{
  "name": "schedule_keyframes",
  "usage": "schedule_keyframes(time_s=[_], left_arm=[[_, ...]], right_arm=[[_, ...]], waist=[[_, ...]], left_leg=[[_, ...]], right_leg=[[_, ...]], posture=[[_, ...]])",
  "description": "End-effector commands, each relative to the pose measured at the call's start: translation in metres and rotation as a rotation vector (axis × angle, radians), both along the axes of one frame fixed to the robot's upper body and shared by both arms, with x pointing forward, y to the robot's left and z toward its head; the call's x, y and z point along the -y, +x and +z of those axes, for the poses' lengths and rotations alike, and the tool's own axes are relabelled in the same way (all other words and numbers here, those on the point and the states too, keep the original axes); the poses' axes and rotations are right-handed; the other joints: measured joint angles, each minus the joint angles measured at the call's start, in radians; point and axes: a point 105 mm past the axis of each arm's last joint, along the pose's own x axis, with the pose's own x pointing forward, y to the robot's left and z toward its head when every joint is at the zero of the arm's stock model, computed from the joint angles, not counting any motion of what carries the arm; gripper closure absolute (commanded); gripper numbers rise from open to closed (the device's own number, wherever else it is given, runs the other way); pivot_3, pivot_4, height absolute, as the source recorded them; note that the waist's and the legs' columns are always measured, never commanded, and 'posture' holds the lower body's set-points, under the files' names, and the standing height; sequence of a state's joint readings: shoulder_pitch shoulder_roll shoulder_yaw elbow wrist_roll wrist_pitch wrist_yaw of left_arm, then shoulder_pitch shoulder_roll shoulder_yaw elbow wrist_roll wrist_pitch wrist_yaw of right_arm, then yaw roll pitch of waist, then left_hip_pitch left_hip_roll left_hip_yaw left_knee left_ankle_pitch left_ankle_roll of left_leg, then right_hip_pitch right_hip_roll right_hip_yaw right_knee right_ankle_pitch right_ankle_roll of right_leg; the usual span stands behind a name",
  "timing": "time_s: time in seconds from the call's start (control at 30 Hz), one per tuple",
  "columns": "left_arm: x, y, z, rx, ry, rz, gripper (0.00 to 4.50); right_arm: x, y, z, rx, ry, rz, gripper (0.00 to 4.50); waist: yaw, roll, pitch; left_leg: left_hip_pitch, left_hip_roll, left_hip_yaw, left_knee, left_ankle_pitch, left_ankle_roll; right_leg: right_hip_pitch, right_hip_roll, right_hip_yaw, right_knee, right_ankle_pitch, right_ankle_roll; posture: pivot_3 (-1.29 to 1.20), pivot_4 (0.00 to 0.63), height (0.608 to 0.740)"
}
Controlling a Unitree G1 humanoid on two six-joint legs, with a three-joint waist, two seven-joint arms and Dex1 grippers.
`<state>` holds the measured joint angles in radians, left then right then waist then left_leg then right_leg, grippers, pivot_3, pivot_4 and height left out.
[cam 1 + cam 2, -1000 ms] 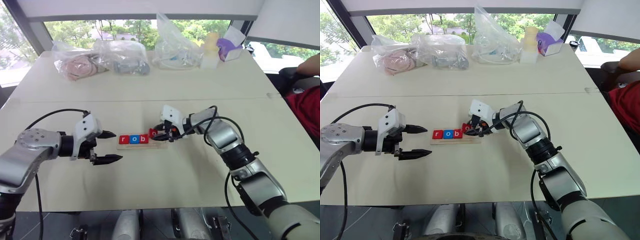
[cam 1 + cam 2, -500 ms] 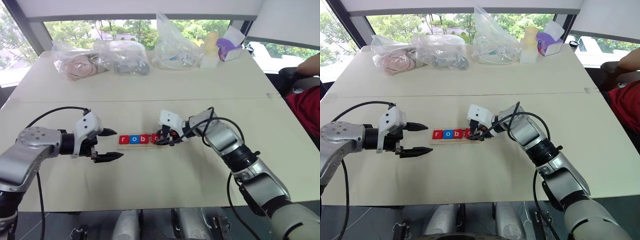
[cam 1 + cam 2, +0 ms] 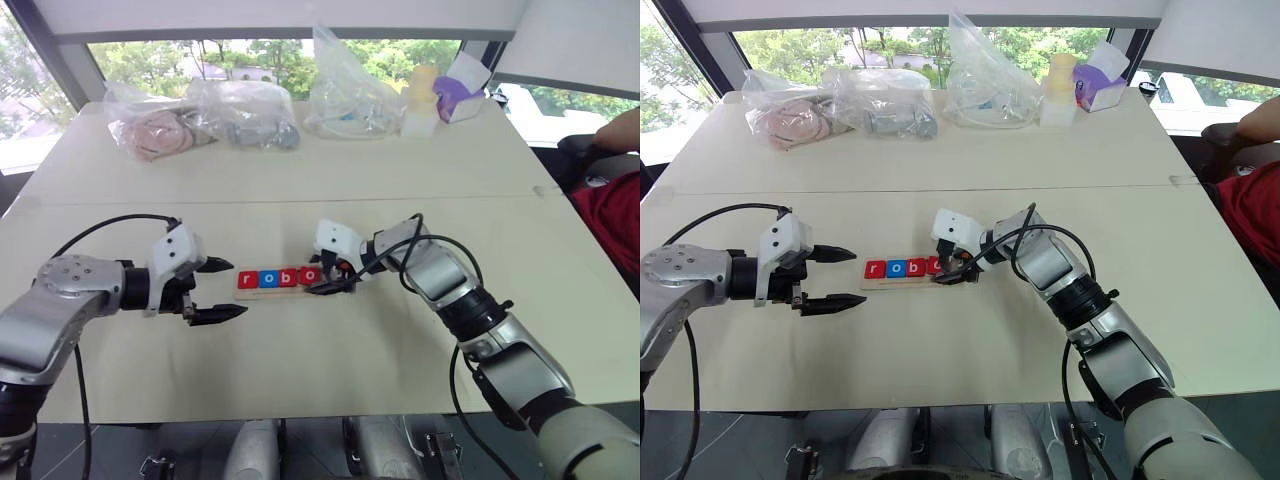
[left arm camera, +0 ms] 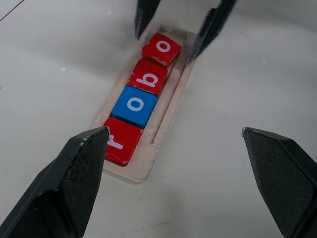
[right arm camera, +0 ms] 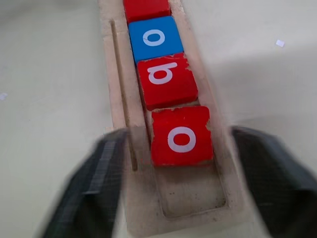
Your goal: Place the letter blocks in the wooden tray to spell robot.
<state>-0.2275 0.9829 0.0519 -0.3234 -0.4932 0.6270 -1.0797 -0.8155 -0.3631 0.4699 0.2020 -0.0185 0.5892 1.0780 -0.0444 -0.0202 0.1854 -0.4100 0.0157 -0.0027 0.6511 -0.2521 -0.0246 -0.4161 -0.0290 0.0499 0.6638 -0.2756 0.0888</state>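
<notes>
Red and blue letter blocks (image 4: 143, 94) reading r, o, b, o sit in a row inside the wooden tray (image 4: 170, 104) at the centre of the pale table (image 3: 300, 180). At the tray's right end the right gripper (image 3: 330, 277) straddles the fourth block, fingers spread apart. Left of the tray, the left gripper (image 3: 219, 291) hovers with its fingers wide apart, holding nothing.

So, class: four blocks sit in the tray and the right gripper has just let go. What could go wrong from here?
1. The second o lies slightly askew; the open right gripper straddling it could knock it when pulling away.
2. The tray has one slot left at its end, and no t block is visible.
</notes>
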Motion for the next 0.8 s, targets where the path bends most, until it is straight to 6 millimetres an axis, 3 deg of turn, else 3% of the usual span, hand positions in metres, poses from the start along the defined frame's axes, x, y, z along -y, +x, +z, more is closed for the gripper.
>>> schedule_keyframes(time_s=[0.03, 0.17, 0.33, 0.43, 0.6, 0.7, 0.8], left_arm=[[0.001, 0.0, 0.005, 0.028, 0.003, -0.008, 0.0], [0.001, -0.001, 0.006, 0.032, 0.002, -0.006, 0.0], [0.001, -0.002, 0.006, 0.029, -0.001, -0.009, 0.0], [0.001, -0.001, 0.007, 0.032, -0.002, -0.01, 0.0], [0.001, 0.0, 0.009, 0.034, -0.004, -0.016, 0.0], [0.006, -0.002, 0.013, 0.034, -0.024, -0.035, 0.0], [0.01, -0.001, 0.016, 0.036, -0.045, -0.041, 0.0]], right_arm=[[-0.01, 0.005, 0.022, 0.064, 0.056, 0.012, 0.04], [-0.005, 0.012, 0.045, 0.118, 0.148, -0.018, 0.04], [0.009, 0.01, 0.059, 0.175, 0.238, -0.026, 0.04], [0.025, 0.024, 0.047, 0.276, 0.199, -0.121, 0.04], [0.043, 0.026, 0.028, 0.296, 0.164, -0.17, 0.04], [0.062, 0.03, 0.027, 0.333, 0.154, -0.239, 0.04], [0.065, 0.023, 0.036, 0.283, 0.257, -0.296, 0.04]], waist=[[0.0, 0.0, 0.0], [0.001, 0.0, 0.0], [0.003, 0.0, 0.0], [0.002, 0.0, 0.0], [0.0, 0.0, 0.0], [0.0, 0.0, 0.0], [0.002, 0.0, 0.0]], left_leg=[[0.0, 0.0, 0.0, 0.0, 0.0, 0.0], [0.0, 0.0, 0.0, 0.0, 0.0, 0.0], [0.0, 0.0, 0.0, 0.0, 0.0, 0.0], [0.0, 0.0, 0.0, 0.0, 0.0, 0.0], [0.0, 0.0, 0.0, 0.0, 0.0, 0.0], [0.0, 0.0, 0.0, 0.0, 0.0, 0.0], [0.0, 0.0, 0.0, 0.0, 0.0, 0.0]], right_leg=[[0.0, 0.0, 0.0, 0.0, 0.0, 0.0], [0.0, 0.0, 0.0, 0.0, 0.0, 0.0], [0.0, -0.001, 0.0, 0.0, 0.0, 0.0], [0.001, -0.001, 0.0, 0.0, 0.0, 0.0], [0.0, 0.0, 0.0, 0.0, 0.0, 0.0], [0.0, 0.0, 0.0, 0.0, 0.0, 0.0], [0.0, 0.0, 0.0, 0.0, 0.0, 0.0]], posture=[[0.0, 0.15, 0.735], [0.0, 0.15, 0.735], [0.0, 0.15, 0.735], [0.0, 0.15, 0.735], [0.0, 0.15, 0.735], [0.0, 0.15, 0.735], [0.0, 0.15, 0.735]])
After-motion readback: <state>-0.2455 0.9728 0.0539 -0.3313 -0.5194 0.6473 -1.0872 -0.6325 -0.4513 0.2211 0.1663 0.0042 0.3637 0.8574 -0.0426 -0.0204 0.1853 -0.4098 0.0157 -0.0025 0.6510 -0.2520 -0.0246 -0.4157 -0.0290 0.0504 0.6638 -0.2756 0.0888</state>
